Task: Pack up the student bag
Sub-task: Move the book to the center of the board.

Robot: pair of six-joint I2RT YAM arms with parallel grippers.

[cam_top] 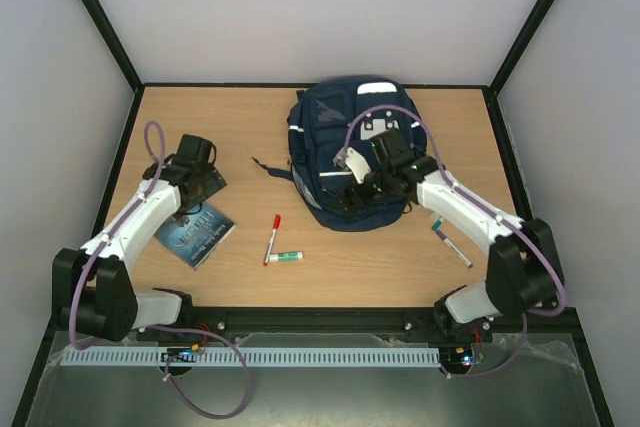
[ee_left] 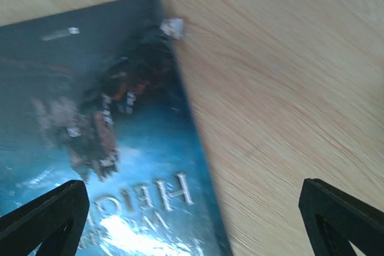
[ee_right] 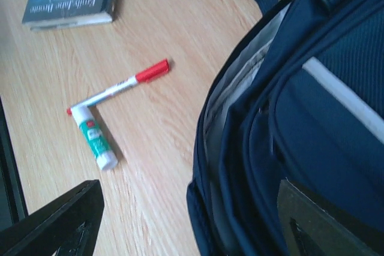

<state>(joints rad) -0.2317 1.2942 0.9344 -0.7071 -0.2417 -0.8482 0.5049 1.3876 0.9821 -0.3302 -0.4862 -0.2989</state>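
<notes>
Left gripper (ee_left: 192,214) spread over the book (ee_left: 90,124), right gripper (ee_right: 192,220) spread at the open bag (ee_right: 312,118); book, red pen (ee_right: 120,88), glue (ee_right: 97,142) lie unpacked on the tabletop (ee_right: 162,16).

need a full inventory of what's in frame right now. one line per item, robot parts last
student bag: 1, navy with white strips, far centre of the table, top gaping with pale lining showing
book: 1, dark blue cover, near left, lying flat
red marker: 1, white barrel with red cap, centre, in front of the bag
glue stick: 1, green and white, at the red marker's near end
blue marker: 1, white barrel with blue cap, near right, beside the right arm
table: 1, light wood, under everything
left gripper: 1, black fingers, open over the book's corner
right gripper: 1, black fingers, open at the bag's gaping edge
</notes>
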